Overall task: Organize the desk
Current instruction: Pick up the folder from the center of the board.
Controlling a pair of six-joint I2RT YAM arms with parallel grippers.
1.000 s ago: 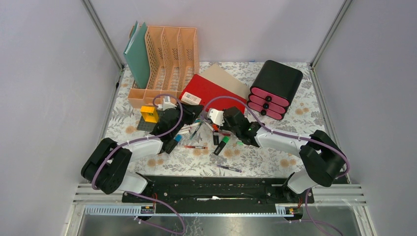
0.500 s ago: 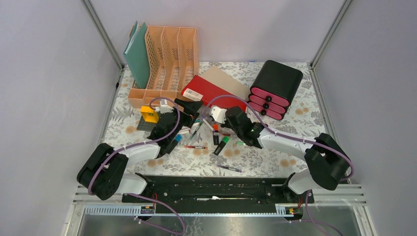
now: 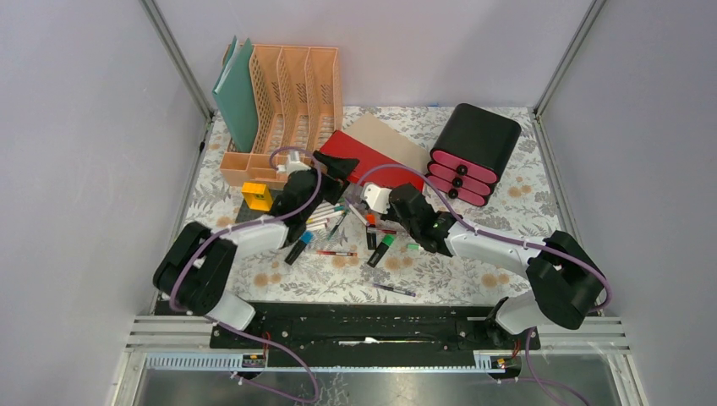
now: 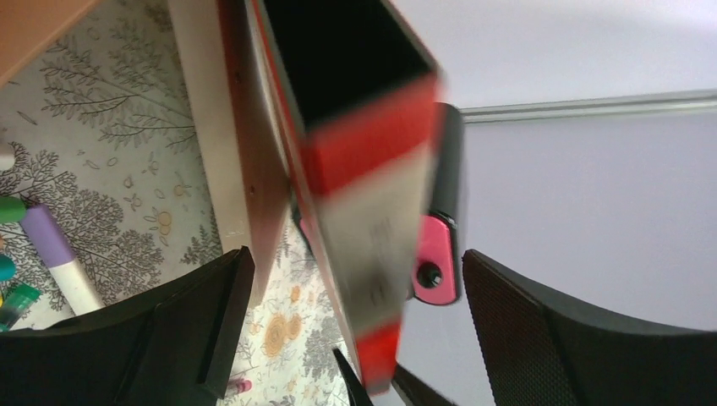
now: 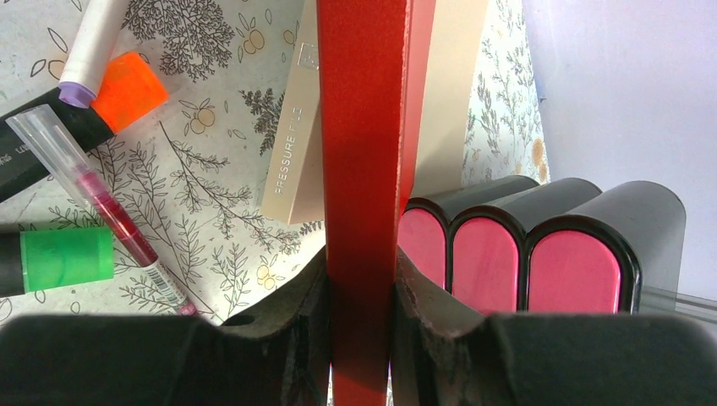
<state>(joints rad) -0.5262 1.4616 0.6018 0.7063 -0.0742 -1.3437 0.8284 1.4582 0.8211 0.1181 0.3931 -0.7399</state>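
2 robot arms meet over a red folder (image 3: 372,156) at the middle of the desk (image 3: 499,262), a flat top under white cloth printed with grey ferns and orange flowers, hemmed in by grey walls. The right gripper (image 5: 359,292) is clamped on the folder's edge, its 2 pads pressed against either face of the red board. The left gripper (image 4: 355,258) has its fingers spread wide apart on either side of the folder's other end. In the wrist view they touch neither face, though the folder's corner is blurred there.

A tan folder (image 3: 393,134) lies beneath the red one, its far edge showing. Just to the right sits a black drawer box (image 3: 478,135) with 3 pink drawer fronts. At the back left, a peach file rack (image 3: 296,85) holds green folders (image 3: 235,97) at its left end. A yellow block (image 3: 256,196) sits just beside the left arm.

Markers and pens (image 3: 376,249) lie scattered on the cloth between the arms. Among them are a green-capped marker (image 5: 63,258), an orange-capped marker (image 5: 127,91) and a clear pen (image 5: 110,211) with red ink.
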